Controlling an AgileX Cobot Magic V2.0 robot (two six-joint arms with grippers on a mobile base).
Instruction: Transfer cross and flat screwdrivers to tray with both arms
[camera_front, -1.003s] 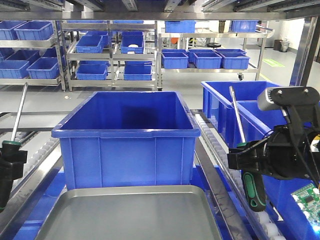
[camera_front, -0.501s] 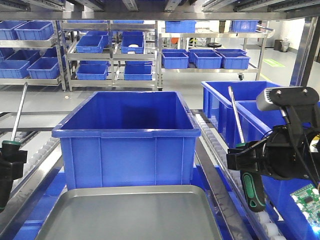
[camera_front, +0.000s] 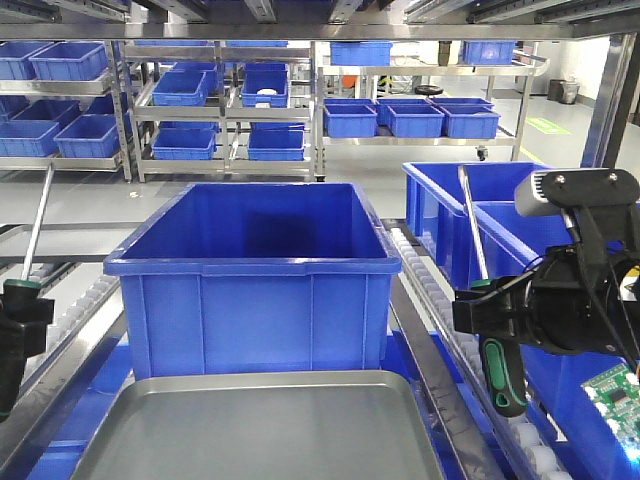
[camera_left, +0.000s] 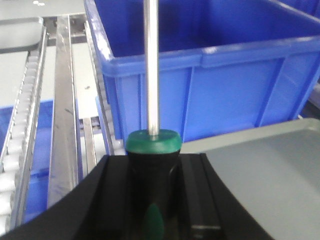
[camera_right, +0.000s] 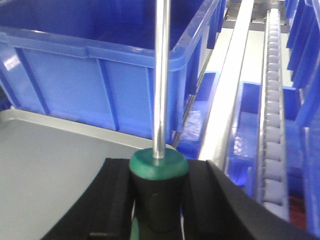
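1. Left gripper (camera_front: 14, 322) at the far left edge of the front view, clamped on the black handle of the left screwdriver (camera_front: 36, 222). Shaft stands near upright, tip up, leaning slightly right. The wrist view confirms it: black jaws close against either side of the handle, green collar (camera_left: 152, 141) just above them.
2. Right gripper (camera_front: 482, 312) at the right side, clamped on the right screwdriver (camera_front: 473, 225). Shaft points up and leans left; handle (camera_front: 503, 375) hangs below the jaws. The right wrist view shows the same tight hold under the green collar (camera_right: 159, 163).
3. Tray (camera_front: 262, 425) lies low and near, centred between the two arms, just in front of the big blue bin (camera_front: 254, 281). Nothing rests in it.
4. Key relation: both tools sit outside the tray's short ends, left one off its left side, right one off its right and above. Each arm must carry inward toward centre and downward. Long axes are near vertical, so, by my judgement, they need laying over before release. The two arms look about equally near.
5. Against the frame a second ago: the right gripper and its screwdriver have barely moved. The left arm shows no clear change.
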